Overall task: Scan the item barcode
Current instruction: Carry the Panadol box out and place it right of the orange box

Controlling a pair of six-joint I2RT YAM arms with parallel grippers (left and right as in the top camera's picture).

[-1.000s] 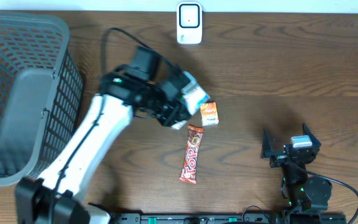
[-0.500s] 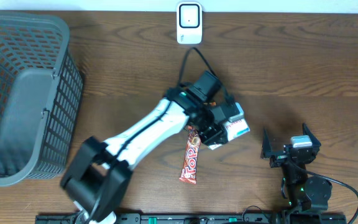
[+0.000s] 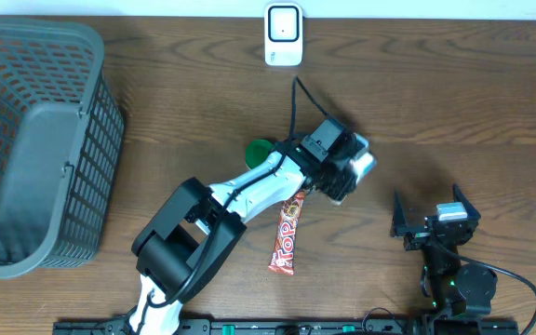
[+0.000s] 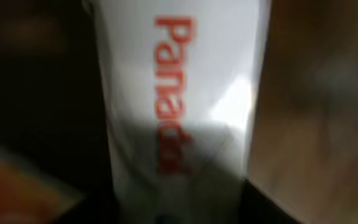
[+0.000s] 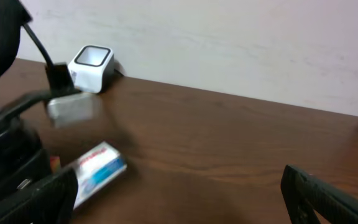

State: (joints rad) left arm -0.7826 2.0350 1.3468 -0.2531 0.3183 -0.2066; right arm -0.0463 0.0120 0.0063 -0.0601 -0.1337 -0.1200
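Panadol box (image 4: 179, 112) lies right at the left claw (image 3: 354, 173), pinched or released I cannot tell, well short of the scanner (image 3: 283, 34) beyond the claw; let go here, its barcode goes unread.

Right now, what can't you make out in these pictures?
- Left wrist: the white box is blurred; no barcode can be seen.
- Overhead: the left gripper hides most of the box; grip unclear.
- Overhead: a green thing sits partly hidden behind the left arm.
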